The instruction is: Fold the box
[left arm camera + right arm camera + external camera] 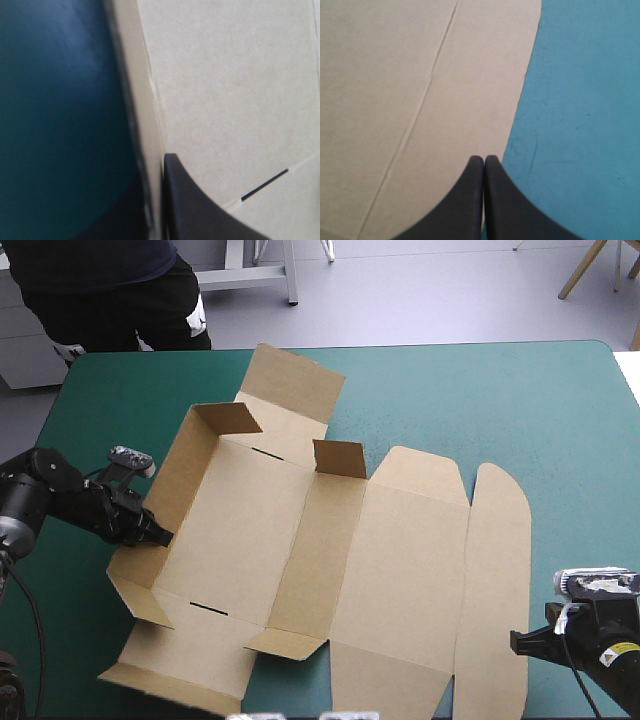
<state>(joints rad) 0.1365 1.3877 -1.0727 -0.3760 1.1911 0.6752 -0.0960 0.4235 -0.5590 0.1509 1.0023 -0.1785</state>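
On box (240, 530) wall, left claw (165, 536) clamped, outer finger hidden, right claw (484, 159) together.

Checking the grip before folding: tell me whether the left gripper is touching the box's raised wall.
Touching. In the left wrist view the left gripper is clamped on the box's raised wall, one finger flat against its inner face.

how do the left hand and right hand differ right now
The left hand is shut on the box, pinching its raised left wall; the right hand is shut on nothing. The left sits at the box's left side, the right at the flat right flap's edge. Both are black.
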